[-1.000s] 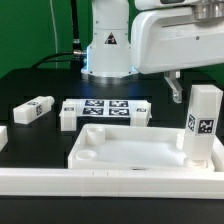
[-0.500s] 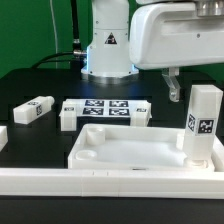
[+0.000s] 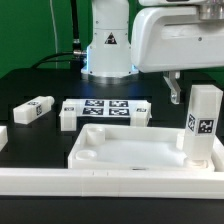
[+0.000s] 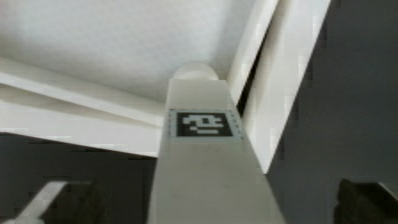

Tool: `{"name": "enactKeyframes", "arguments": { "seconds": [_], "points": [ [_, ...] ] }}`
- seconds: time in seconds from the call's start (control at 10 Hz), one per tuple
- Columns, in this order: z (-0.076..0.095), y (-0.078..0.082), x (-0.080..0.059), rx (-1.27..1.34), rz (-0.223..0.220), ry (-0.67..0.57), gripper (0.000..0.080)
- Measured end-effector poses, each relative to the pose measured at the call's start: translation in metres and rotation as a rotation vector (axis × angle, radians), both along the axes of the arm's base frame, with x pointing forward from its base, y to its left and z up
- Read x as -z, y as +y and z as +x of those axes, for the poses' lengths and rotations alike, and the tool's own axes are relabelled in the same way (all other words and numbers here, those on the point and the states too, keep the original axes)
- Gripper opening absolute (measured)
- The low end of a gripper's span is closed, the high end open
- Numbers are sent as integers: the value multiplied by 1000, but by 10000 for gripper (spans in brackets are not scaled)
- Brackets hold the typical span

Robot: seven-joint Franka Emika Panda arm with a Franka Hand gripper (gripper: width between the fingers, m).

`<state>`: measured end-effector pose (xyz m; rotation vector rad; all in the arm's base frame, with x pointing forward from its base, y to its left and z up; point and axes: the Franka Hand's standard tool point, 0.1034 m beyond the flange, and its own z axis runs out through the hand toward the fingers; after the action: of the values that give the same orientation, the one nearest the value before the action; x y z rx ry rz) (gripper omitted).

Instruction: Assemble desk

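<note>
Desk assembly under way: one leg [image 3: 203, 122] stands upright in a corner socket at the exterior view's right of the top [image 3: 120, 150], apparently seated for fastening. The gripper [image 4: 208, 200] hovers above it with jaws spread, holding nothing. A second leg [image 3: 35, 108] lies waiting at the left.

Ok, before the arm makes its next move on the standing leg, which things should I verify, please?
1. Standing leg is upright at the corner of the desk top: ok.
2. Standing leg is pushed fully down into its socket: cannot tell.
3. Pincer is open, jaws wide apart and holding nothing: ok.
4. Standing leg shows midway between the jaws in the wrist view: ok.
5. Spare leg lies on its side with nothing on it: ok.
</note>
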<state>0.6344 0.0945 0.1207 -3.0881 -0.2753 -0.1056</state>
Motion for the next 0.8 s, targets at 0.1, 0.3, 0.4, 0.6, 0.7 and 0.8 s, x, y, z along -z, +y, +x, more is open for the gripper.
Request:
{"name": "enactKeyframes", "arguments": {
  "seconds": [0.1, 0.3, 0.4, 0.6, 0.7, 0.8],
  "points": [
    [0, -2, 1, -7, -1, 1, 649],
    [0, -6, 1, -15, 1, 2, 649],
    [0, -6, 1, -24, 0, 1, 649],
    [0, -6, 1, -31, 0, 0, 385],
    [0, -6, 1, -31, 0, 0, 288],
    [0, -6, 1, -31, 0, 0, 288]
  ]
}}
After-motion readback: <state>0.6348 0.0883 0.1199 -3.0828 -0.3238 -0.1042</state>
